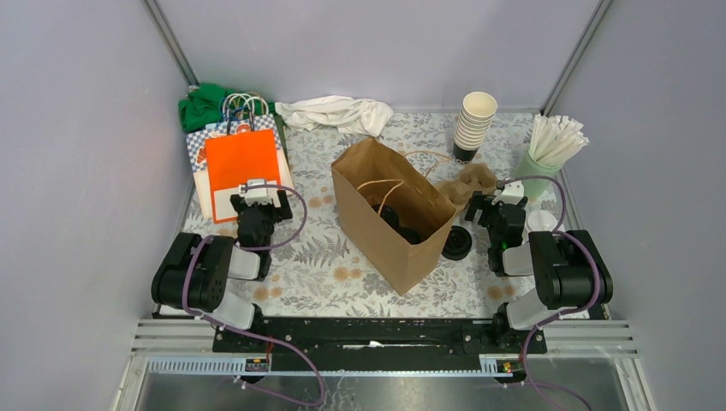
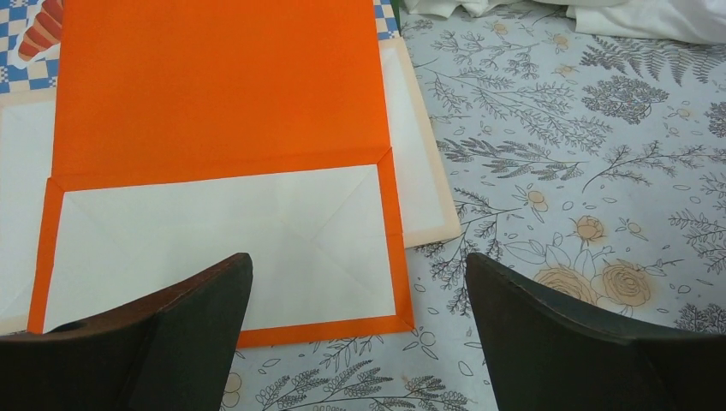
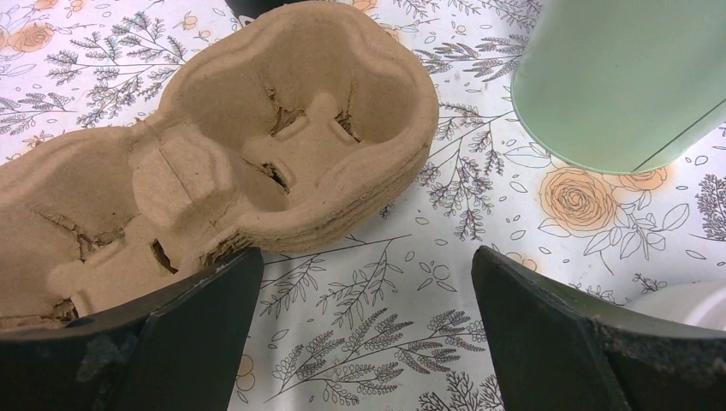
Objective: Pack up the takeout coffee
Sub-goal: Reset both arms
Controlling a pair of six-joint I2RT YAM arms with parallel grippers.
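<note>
A brown paper bag stands open at the middle of the table. Dark shapes with a black lid show inside it, probably the takeout coffee; I cannot make out the cups. Another round black lid lies on the table by the bag's right side. My right gripper hovers open over bare cloth, right of the bag and just short of a brown pulp cup carrier. My left gripper is open and empty above the near edge of a flat orange bag.
A tall stack of cream cups and a pale green cup of white sticks stand at the back right. A white cloth and a green bundle lie along the back. A white round thing sits beside the right arm.
</note>
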